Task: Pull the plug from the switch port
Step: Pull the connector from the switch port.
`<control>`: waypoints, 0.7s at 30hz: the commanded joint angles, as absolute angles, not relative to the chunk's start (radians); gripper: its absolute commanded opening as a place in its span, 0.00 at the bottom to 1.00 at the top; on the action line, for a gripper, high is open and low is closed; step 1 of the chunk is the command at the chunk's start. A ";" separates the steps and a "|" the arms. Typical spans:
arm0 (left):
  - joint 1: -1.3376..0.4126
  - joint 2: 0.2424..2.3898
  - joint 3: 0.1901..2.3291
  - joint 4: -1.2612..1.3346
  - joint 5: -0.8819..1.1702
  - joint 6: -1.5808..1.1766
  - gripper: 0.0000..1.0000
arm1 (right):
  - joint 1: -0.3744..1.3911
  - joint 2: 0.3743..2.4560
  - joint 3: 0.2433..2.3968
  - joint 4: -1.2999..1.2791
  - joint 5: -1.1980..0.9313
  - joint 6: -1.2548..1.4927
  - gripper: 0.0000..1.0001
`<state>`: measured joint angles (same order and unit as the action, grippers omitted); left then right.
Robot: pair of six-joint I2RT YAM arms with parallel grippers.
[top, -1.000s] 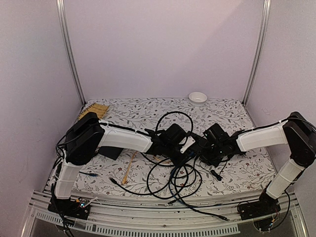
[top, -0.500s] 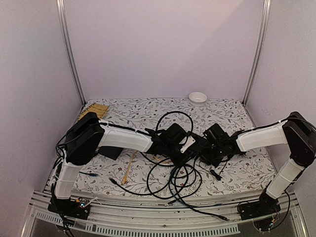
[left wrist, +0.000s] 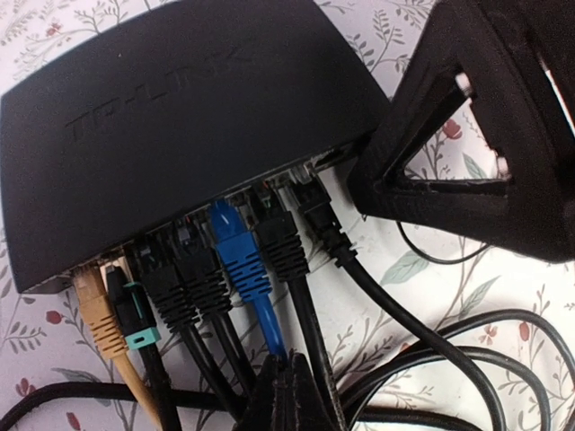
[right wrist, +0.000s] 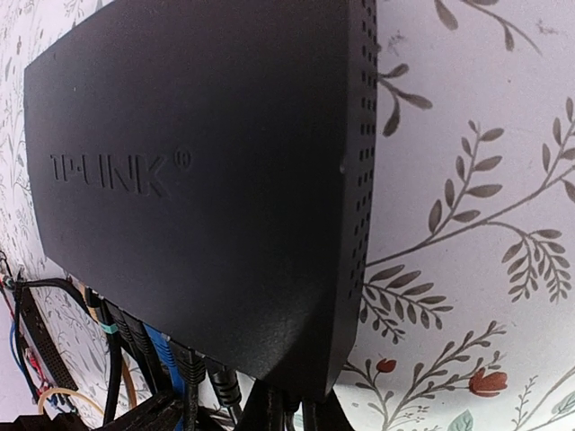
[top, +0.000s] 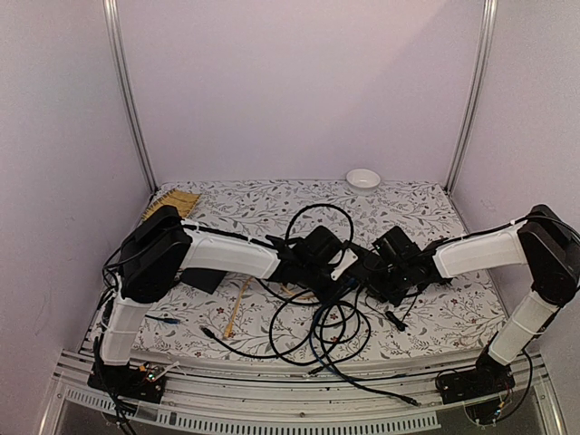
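Observation:
The switch (left wrist: 180, 117), a flat black box with raised lettering, lies on the floral cloth and fills the right wrist view (right wrist: 198, 180). Along its near edge sits a row of plugs: one yellow, several black, and one blue plug (left wrist: 235, 256). My left gripper (left wrist: 287, 386) is shut on the blue cable just behind that plug. My right gripper (right wrist: 301, 415) is shut at the switch's near corner, and whether anything sits between its fingers is hidden. In the top view both wrists meet at the table's middle, covering most of the switch.
Loops of black cable (top: 317, 331) trail from the switch toward the near edge. A thin flat black slab (top: 205, 281) lies under the left arm, with a yellow stick (top: 237, 308) beside it. A white bowl (top: 363, 178) stands at the back, a bamboo mat (top: 172, 203) back left.
The right gripper's jaws have drawn shut. Both arms and the switch stay where they were.

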<state>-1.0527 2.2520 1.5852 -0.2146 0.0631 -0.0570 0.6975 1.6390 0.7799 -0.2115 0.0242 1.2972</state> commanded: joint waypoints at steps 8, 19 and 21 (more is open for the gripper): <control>-1.047 2.266 1.619 -0.241 0.064 -0.056 0.00 | 0.711 1.708 0.784 -0.192 -0.022 1.255 0.02; -1.047 2.273 1.635 -0.242 0.067 -0.049 0.00 | 0.731 1.743 0.775 -0.152 -0.061 1.261 0.02; -1.047 2.276 1.634 -0.240 0.064 -0.048 0.00 | 0.738 1.747 0.772 -0.150 -0.067 1.262 0.02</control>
<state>-1.0443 2.2520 1.6119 -0.2375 0.0498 -0.0559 0.7101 1.6848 0.7929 -0.1207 -0.0029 1.2736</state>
